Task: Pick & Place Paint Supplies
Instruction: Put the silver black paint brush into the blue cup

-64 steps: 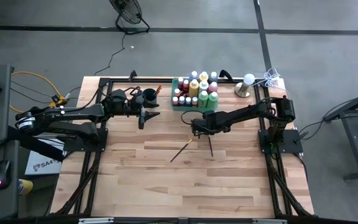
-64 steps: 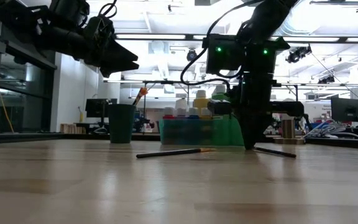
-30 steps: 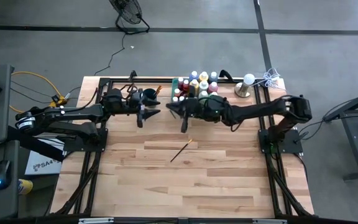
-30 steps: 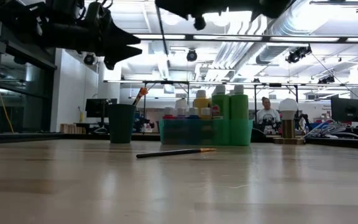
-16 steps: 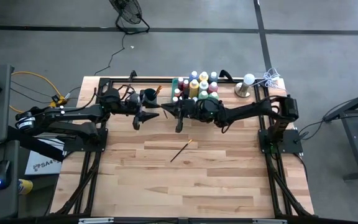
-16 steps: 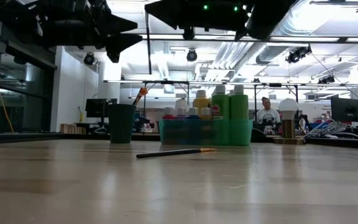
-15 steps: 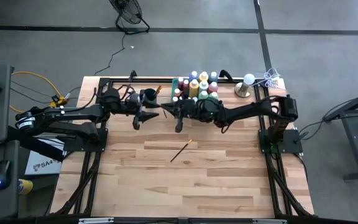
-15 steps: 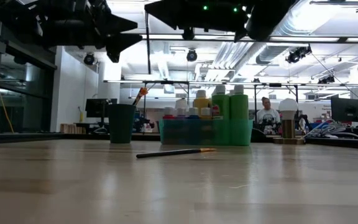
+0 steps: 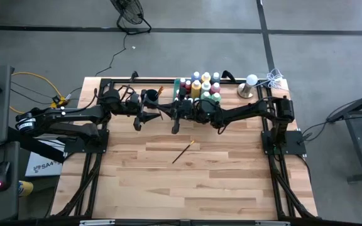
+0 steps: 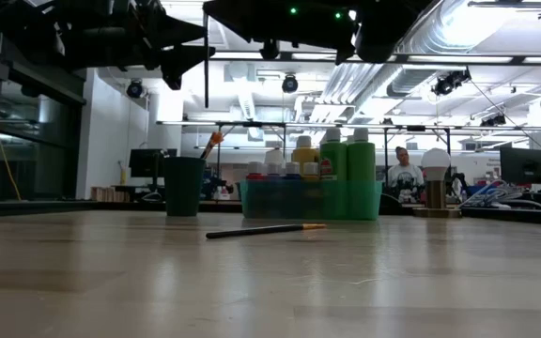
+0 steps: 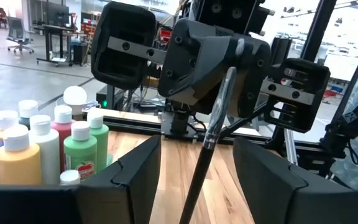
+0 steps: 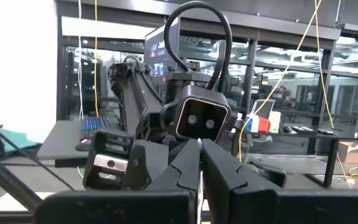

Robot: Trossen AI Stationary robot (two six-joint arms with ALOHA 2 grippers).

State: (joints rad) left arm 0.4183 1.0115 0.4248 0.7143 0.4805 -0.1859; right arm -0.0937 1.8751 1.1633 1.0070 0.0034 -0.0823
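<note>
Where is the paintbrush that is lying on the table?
In the high view the loose paintbrush lies slantwise near the middle of the table, in front of the green tray of paint bottles, touching neither pincer.

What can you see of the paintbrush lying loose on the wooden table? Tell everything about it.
The paintbrush is thin, with a long dark handle and a pale orange-yellow end. It lies flat and diagonal on the wooden table, out in the open, on the near side of the green tray and apart from it. Only the table touches it.
</note>
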